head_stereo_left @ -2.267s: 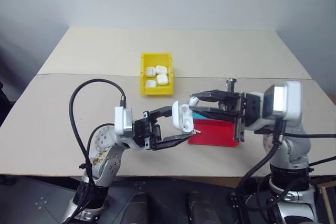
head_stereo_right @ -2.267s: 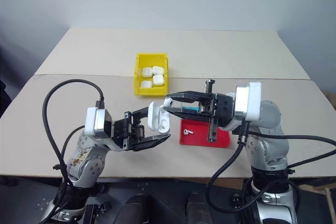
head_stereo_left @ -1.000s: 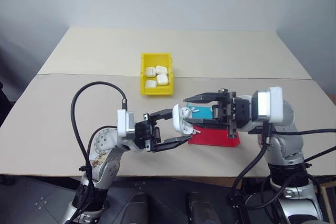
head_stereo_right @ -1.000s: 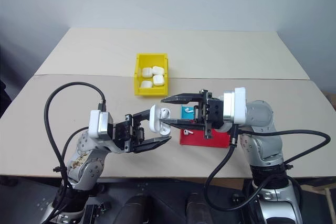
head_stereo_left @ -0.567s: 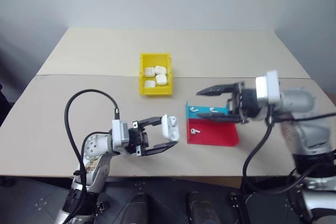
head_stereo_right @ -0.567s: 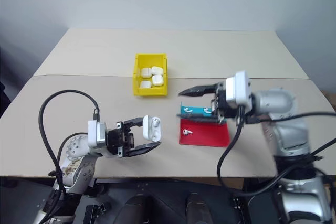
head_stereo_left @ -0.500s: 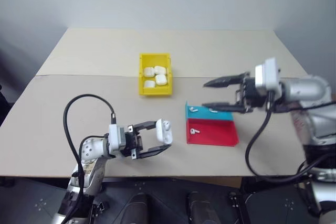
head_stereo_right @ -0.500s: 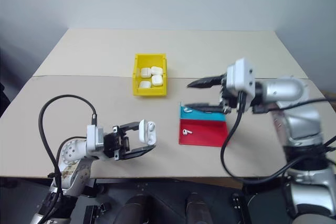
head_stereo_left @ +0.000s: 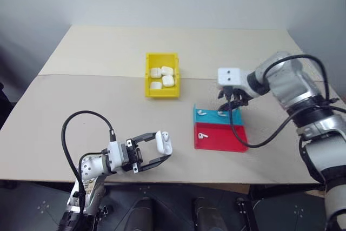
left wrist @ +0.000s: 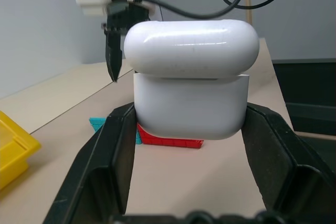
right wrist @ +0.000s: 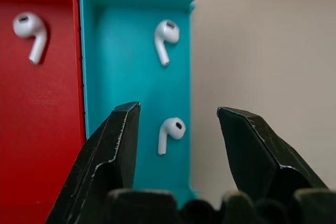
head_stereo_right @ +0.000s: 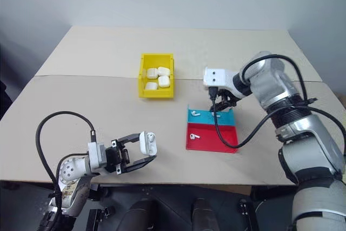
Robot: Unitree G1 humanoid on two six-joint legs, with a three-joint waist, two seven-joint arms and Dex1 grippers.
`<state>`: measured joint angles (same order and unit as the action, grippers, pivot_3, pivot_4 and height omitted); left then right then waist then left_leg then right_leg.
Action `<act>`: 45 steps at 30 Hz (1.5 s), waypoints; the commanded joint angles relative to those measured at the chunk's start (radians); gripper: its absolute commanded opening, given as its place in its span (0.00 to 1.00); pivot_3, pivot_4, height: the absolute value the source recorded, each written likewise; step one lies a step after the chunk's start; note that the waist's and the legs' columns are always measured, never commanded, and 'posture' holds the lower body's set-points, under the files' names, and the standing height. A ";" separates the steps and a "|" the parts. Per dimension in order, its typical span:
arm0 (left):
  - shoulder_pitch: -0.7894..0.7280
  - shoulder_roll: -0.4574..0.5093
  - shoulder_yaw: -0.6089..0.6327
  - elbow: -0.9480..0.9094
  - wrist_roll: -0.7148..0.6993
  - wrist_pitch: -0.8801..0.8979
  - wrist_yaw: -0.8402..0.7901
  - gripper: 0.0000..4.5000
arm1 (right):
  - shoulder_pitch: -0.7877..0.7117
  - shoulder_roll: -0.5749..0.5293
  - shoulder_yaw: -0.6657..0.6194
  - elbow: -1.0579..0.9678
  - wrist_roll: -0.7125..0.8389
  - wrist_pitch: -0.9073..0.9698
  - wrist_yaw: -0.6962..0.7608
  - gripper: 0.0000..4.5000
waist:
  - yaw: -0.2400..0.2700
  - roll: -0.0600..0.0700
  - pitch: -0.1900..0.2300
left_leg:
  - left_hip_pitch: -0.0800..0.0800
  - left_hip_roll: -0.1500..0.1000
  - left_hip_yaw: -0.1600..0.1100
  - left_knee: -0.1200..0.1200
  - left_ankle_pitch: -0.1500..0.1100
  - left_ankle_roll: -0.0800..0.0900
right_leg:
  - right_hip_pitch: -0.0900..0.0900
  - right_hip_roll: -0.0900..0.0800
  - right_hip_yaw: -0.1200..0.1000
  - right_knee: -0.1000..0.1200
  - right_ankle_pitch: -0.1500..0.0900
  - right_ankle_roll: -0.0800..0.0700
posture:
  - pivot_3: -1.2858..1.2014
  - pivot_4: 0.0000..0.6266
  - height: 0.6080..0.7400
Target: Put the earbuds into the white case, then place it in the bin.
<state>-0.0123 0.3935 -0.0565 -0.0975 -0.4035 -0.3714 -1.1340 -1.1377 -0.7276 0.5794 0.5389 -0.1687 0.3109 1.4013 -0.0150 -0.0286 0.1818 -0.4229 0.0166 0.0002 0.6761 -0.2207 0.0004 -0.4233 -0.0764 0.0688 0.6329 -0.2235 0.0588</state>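
The white case (left wrist: pixel 191 80) in my left hand (head_stereo_left: pixel 153 149) is smooth, glossy plastic with soft highlights along its lid. My fingers (left wrist: pixel 107 166) are matt black plastic, faintly scuffed at the edges on my right hand (right wrist: pixel 178 145). The earbuds (right wrist: pixel 170 132) are shiny white plastic. The blue tray (right wrist: pixel 134 77), red tray (right wrist: pixel 39 114) and yellow bin (head_stereo_left: pixel 161 75) look like smooth plastic. The surface (head_stereo_left: pixel 108 106) is matt beige.

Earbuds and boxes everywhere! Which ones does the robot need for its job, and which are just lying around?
For the job:
- earbuds in the blue tray
- white case, in the left end effector
- yellow bin

Lying about:
- red tray
- cases already in the bin
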 commanded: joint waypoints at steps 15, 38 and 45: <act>0.016 -0.002 -0.028 -0.037 0.026 -0.038 0.064 0.61 | -0.094 0.153 -0.020 0.347 -0.170 -0.131 -0.041 0.63 | -0.007 0.000 0.000 | 0.001 0.000 0.000 0.000 0.000 0.000 | 0.000 0.001 0.000 0.002 0.001 -0.001 | 0.52 0.24 1.00; 0.013 0.028 -0.023 -0.025 0.018 -0.040 0.066 0.61 | -0.160 0.213 -0.061 0.549 -0.208 -0.261 -0.057 0.59 | -0.029 0.001 0.000 | 0.003 0.000 0.000 0.000 0.000 0.000 | 0.000 0.001 0.000 0.007 0.000 -0.002 | 0.52 0.24 1.00; 0.017 0.031 -0.025 -0.031 0.018 -0.037 0.066 0.61 | -0.161 0.221 -0.069 0.553 -0.212 -0.263 -0.052 0.50 | -0.030 0.001 0.000 | 0.003 0.000 0.000 0.000 0.000 0.000 | 0.000 0.001 0.000 0.007 0.000 -0.002 | 0.52 0.24 1.00</act>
<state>0.0032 0.4202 -0.0827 -0.1012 -0.3770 -0.3904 -1.0718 -1.2736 -0.5029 0.5342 1.0919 -0.3799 0.0590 1.3460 -0.0452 -0.0281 0.1819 -0.4195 0.0168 0.0002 0.6762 -0.2206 0.0003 -0.4233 -0.0755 0.0691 0.6401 -0.2237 0.0570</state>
